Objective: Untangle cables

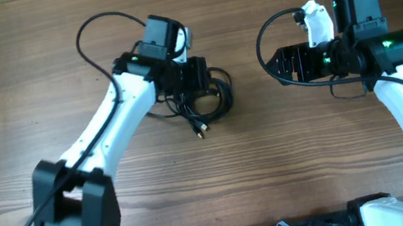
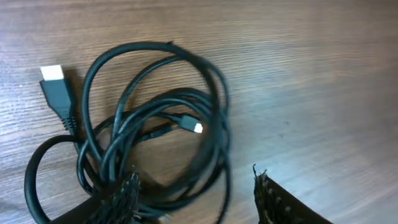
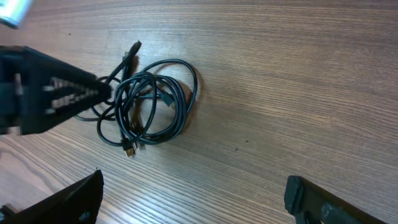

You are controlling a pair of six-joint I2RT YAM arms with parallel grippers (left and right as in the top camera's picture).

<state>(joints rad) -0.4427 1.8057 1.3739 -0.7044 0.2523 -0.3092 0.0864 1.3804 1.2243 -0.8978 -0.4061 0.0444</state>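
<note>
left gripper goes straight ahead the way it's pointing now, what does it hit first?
The cables: the coil lies just ahead of the open left gripper, overlapping one side of it. How far above them it is remains unclear.

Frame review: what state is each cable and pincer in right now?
cables: tangled in one looped bundle, lying loose on the table, plug ends free.
left pincer: open, low over the bundle, gripping nothing.
right pincer: open, empty, apart from the bundle.
</note>
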